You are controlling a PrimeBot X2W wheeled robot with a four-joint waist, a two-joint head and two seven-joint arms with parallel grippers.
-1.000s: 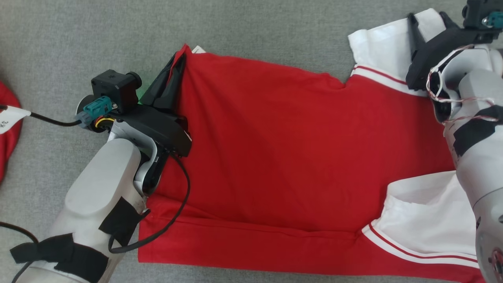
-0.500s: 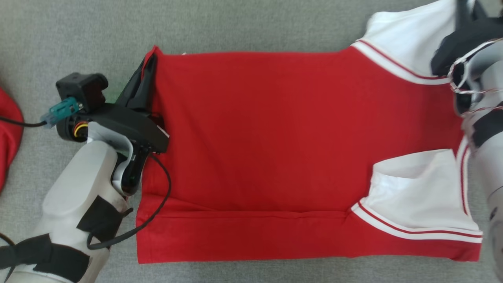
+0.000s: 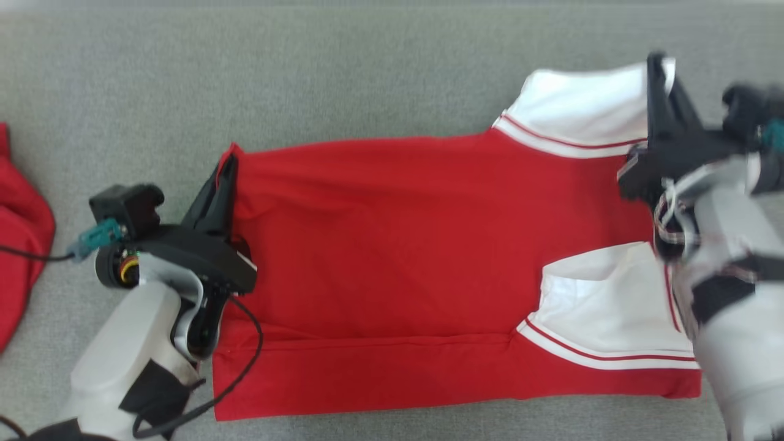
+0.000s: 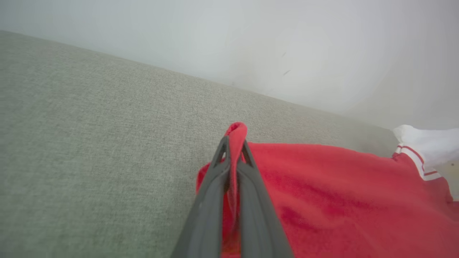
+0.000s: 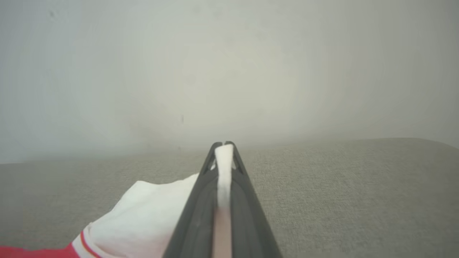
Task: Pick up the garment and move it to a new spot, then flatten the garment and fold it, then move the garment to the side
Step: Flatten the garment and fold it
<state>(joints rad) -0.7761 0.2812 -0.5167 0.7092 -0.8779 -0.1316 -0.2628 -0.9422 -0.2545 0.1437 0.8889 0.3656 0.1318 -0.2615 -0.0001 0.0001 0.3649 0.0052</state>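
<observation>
The red-and-white garment (image 3: 398, 257) lies stretched on the grey worktop (image 3: 367, 73), long axis nine to three o'clock. The left pincer (image 3: 225, 171) is clamped on its nine-o'clock end, the right pincer (image 3: 661, 73) on the white sleeve (image 3: 582, 104) at two.

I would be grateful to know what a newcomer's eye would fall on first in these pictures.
First comes the red garment, spread wide across the grey surface in the middle of the head view. Next, the two grips. The left gripper is shut on the garment's far left corner, and the right gripper is shut on its white sleeve at the upper right. Another red cloth lies at the left edge.
</observation>
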